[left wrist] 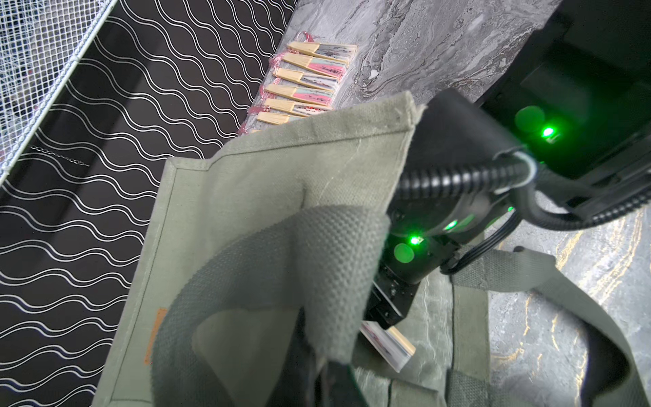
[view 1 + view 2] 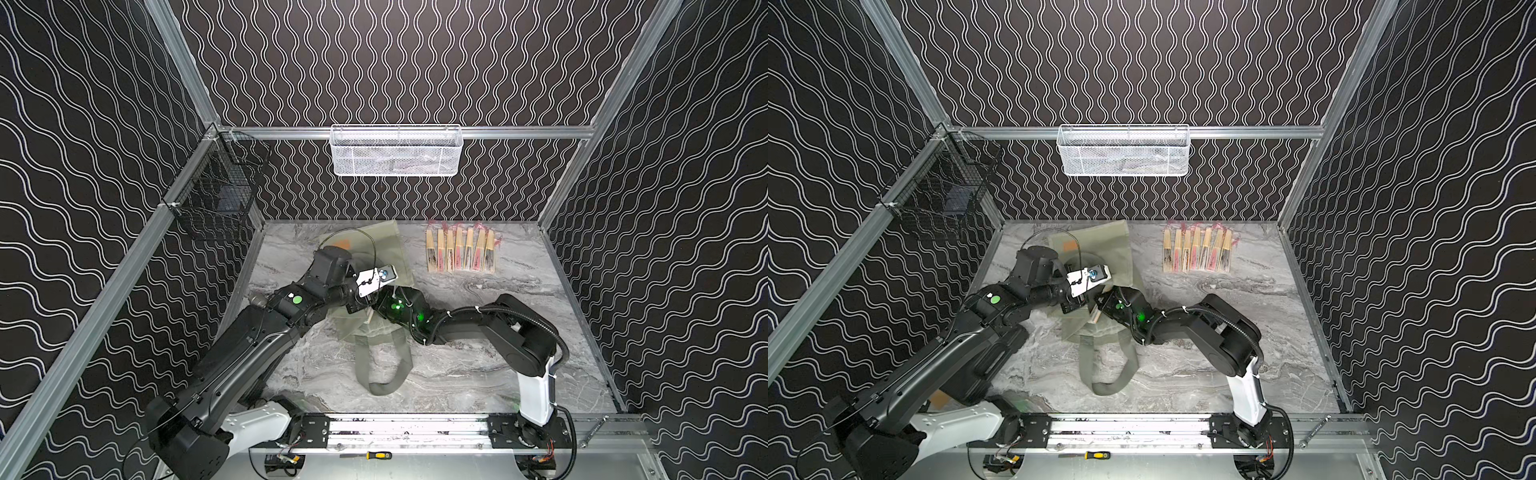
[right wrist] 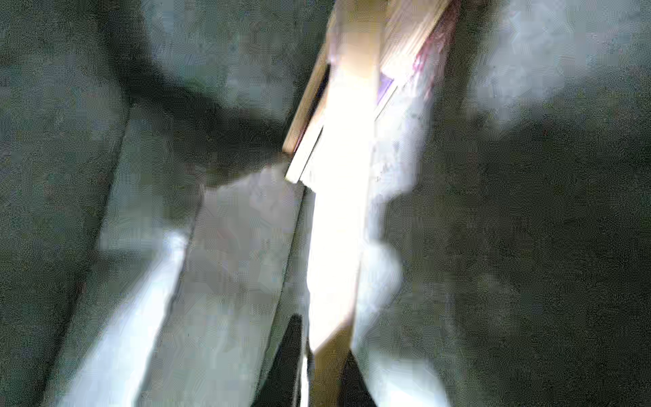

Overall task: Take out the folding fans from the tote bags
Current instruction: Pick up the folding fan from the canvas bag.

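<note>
The grey-green tote bag [image 2: 384, 249] lies at the table's back middle, its strap loops [image 2: 382, 374] trailing toward the front. My left gripper [image 1: 327, 373] is shut on one strap [image 1: 317, 253] and holds the bag's top layer up off the table. At the bag's mouth my right gripper [image 3: 326, 356] is opening around a folding fan [image 3: 336, 218], whose light-wood end sticks out in the left wrist view [image 1: 389, 343] and shows in both top views [image 2: 369, 318] [image 2: 1096, 316]. More fans [image 3: 405, 53] lie deeper inside the bag. Several fans [image 2: 459, 251] lie in a row at the back right.
A white mesh basket [image 2: 395, 151] hangs on the back wall above the bag. A black wire basket [image 2: 216, 195] hangs on the left wall. The two forearms nearly cross over the bag. A yellow-handled screwdriver [image 2: 376, 455] lies on the front rail.
</note>
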Available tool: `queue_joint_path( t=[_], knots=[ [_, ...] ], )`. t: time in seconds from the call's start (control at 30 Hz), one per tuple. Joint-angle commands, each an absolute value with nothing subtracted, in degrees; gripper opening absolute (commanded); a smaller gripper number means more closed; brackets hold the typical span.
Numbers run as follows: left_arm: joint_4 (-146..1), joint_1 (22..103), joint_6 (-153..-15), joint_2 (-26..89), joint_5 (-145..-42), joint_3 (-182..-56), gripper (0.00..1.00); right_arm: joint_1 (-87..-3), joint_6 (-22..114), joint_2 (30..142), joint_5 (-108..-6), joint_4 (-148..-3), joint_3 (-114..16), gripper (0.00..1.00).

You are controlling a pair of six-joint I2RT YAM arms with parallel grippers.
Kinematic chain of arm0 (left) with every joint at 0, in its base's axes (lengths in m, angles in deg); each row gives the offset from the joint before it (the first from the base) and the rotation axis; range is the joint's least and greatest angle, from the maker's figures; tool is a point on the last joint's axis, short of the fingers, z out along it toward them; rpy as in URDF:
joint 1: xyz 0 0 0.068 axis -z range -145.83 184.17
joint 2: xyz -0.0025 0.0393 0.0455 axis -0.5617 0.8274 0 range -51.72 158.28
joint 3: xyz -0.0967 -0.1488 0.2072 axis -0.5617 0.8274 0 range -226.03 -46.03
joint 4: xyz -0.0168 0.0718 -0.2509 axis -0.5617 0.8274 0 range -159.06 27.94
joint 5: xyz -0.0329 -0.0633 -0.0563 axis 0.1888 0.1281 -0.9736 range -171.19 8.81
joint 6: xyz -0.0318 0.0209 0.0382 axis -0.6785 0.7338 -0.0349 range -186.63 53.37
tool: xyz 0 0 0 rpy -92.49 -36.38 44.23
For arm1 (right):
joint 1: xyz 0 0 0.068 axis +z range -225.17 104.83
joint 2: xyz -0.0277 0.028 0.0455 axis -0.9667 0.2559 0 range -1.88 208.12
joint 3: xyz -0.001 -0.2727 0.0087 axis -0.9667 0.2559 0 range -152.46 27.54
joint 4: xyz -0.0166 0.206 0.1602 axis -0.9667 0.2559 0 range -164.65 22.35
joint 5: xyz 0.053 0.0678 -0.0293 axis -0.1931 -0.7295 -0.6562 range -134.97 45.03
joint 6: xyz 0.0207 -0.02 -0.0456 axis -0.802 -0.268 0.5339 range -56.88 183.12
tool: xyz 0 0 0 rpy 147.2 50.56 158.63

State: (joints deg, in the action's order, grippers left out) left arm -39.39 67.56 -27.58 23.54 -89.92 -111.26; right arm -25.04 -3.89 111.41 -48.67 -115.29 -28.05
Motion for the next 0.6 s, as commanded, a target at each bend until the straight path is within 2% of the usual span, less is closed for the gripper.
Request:
queue_joint_path(
  t=[0.0,0.23,0.57],
  knots=[
    [-40.2,67.5,-27.5,23.9,-89.3,-111.4,0.00,-24.2,-4.2,109.4,-51.5,-117.6,-25.9,0.15],
    [-40.3,67.5,-27.5,23.9,-89.1,-111.2,0.00,-21.4,-3.4,106.4,-57.5,-114.9,-23.5,0.19],
    [-40.1,67.6,-27.5,24.7,-89.0,-111.4,0.00,-19.1,2.2,106.4,-68.4,-111.2,-22.2,0.17]
  ],
)
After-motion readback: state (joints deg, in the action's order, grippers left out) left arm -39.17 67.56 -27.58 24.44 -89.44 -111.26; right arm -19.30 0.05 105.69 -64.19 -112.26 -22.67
